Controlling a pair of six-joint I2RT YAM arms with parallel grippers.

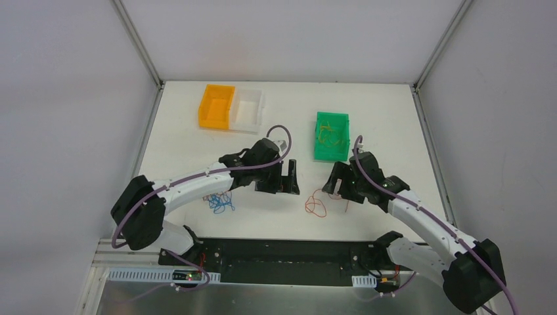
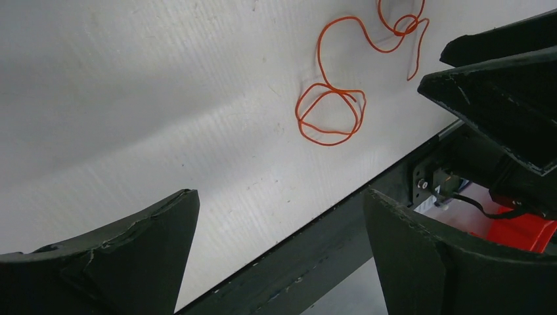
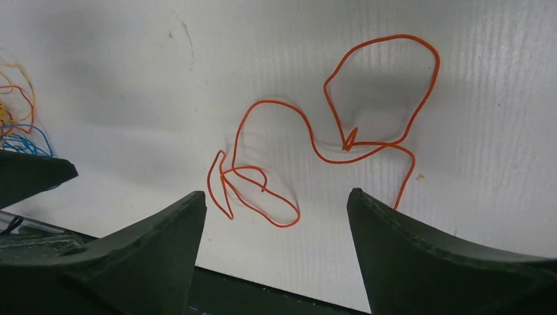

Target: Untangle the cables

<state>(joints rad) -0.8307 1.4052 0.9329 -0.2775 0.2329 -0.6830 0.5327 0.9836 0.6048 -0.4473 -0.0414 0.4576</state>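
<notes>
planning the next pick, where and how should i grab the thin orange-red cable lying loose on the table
Grip the thin orange-red wire cable where its strands cross beside the big loop, and come straight down from above. It lies nearly flat on the white table, so a sideways approach would probably just push it. The open right hand hangs just by it.

Robot lab cell: white enclosure walls (image 1: 66, 98), aluminium corner posts (image 1: 138, 42), white tabletop (image 1: 394, 131), plastic bins (image 1: 217, 106).

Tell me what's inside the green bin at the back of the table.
A loose clump of thin yellowish cables lies in the green bin. How many strands there are, and whether anything lies beneath them, is too small or too covered to tell.
</notes>
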